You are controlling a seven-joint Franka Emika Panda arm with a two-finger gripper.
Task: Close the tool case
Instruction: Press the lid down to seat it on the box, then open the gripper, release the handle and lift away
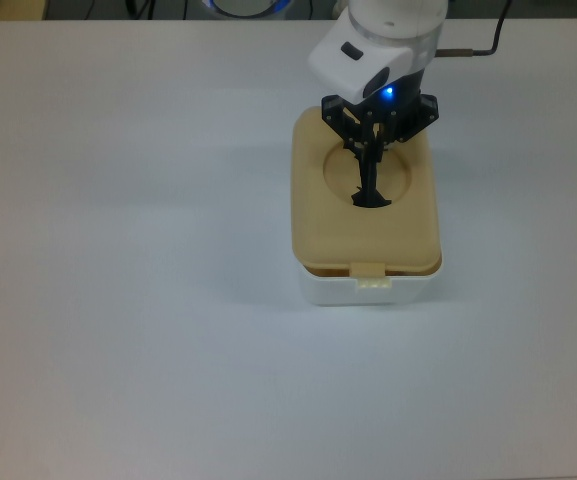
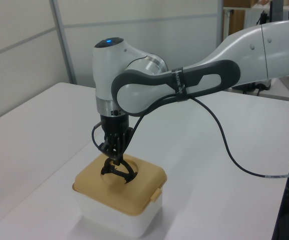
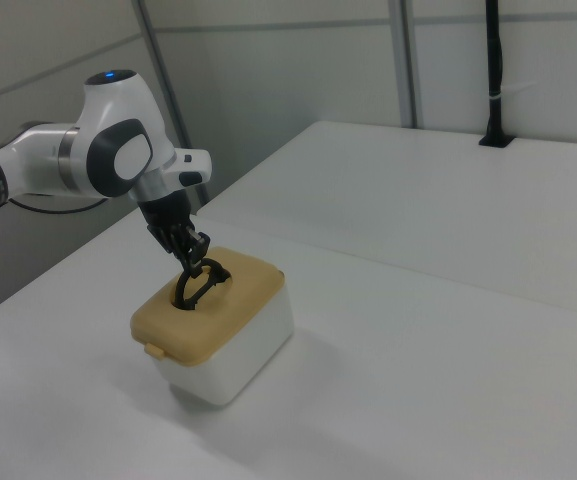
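Note:
The tool case is a white box [image 1: 368, 292] with its tan lid [image 1: 366, 235] lying flat on top and lined up with the rim. The lid's front tab [image 1: 368, 269] sits just above the box's white catch. My gripper [image 1: 370, 158] points straight down over the lid's round recess, shut on the black handle [image 1: 371, 192]. In the left view the gripper [image 2: 113, 159] grips the handle [image 2: 117, 172] above the lid [image 2: 134, 192]. The right view shows the same grip, with the gripper [image 3: 190, 262] over the lid [image 3: 230, 300] and the box [image 3: 243, 350].
The case stands on a wide white table [image 1: 128, 250]. A black cable [image 2: 229, 150] hangs from the arm over the table in the left view. A black post [image 3: 493, 70] stands at the table's far edge in the right view.

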